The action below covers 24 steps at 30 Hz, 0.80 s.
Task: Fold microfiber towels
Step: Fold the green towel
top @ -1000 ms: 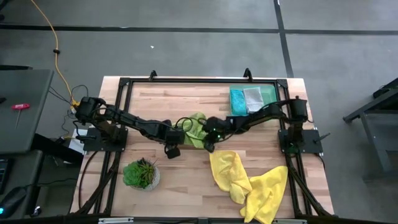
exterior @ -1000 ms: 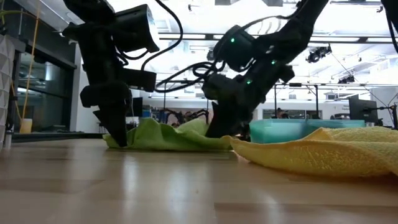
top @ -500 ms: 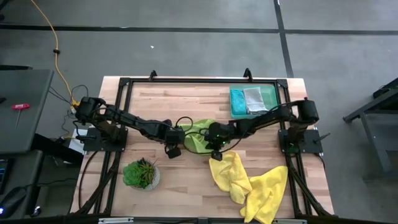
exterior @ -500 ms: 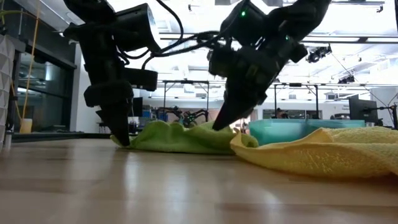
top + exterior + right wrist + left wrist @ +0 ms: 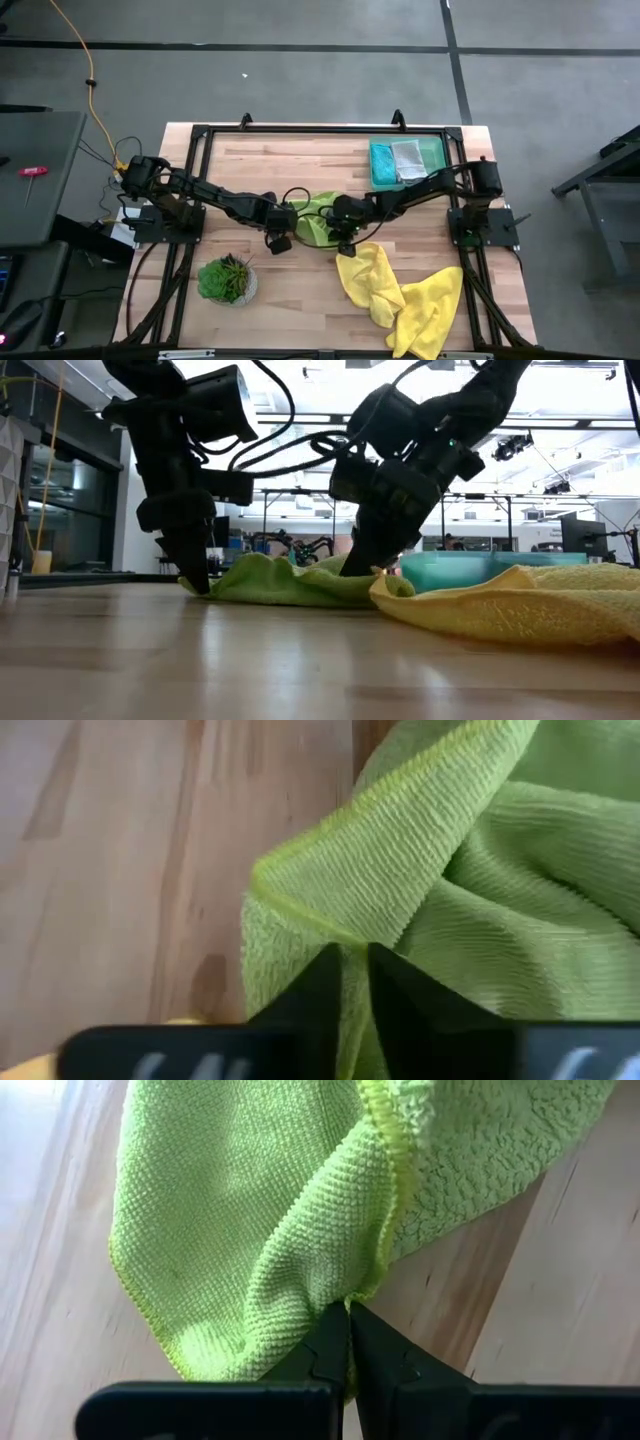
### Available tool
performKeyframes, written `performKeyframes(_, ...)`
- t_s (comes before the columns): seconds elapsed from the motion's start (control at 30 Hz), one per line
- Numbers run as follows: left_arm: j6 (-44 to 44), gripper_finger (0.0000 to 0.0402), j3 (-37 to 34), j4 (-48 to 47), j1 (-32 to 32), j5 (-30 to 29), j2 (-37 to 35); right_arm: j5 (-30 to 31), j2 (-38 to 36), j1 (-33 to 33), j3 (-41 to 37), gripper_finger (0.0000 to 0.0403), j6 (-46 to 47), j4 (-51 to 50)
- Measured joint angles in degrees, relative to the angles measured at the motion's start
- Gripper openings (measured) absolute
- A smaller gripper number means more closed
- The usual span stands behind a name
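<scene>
Left gripper (image 5: 348, 1308) stays pinched shut on the green towel's (image 5: 318, 212) edge, cloth bunched ahead of its tips. Right gripper (image 5: 352, 960) has swung back down onto the far corner, fingers now slightly parted with cloth between them. We judge it's releasing: fold laid. Yellow towels (image 5: 400, 290) wait beside it.
</scene>
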Motion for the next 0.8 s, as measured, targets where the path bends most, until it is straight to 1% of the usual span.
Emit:
performKeyframes(0.17,-0.16,0.0,0.0,0.04,0.0,-0.19,0.0,1.26,0.87,0.0,0.0,0.0135,-3.54,-0.52)
performKeyframes(0.23,-0.24,0.0,0.0,0.06,0.0,-0.19,0.0,2.81,0.87,0.0,0.0,0.0154,-5.14,-0.48)
performKeyframes(0.3,-0.53,0.0,0.0,0.06,0.0,-0.2,0.0,3.93,0.87,0.0,0.0,0.0164,-6.23,-0.46)
performKeyframes(0.47,-1.57,0.0,0.0,0.1,0.0,-0.39,0.0,4.05,0.87,-0.02,0.0,0.0167,-9.97,-0.73)
performKeyframes(0.63,-1.57,0.0,0.0,0.35,0.0,-0.71,0.0,4.04,0.87,0.0,0.0,0.0165,-10.5,-0.96)
performKeyframes(0.7,-1.57,0.0,0.0,0.67,0.0,-0.85,0.0,4.05,0.87,0.0,0.0,0.0156,-10.04,-1.03)
performKeyframes(0.8,-1.57,0.0,0.0,1.46,0.0,-0.85,0.0,4.05,0.87,-0.02,0.0,0.0129,-9.9,-1.07)
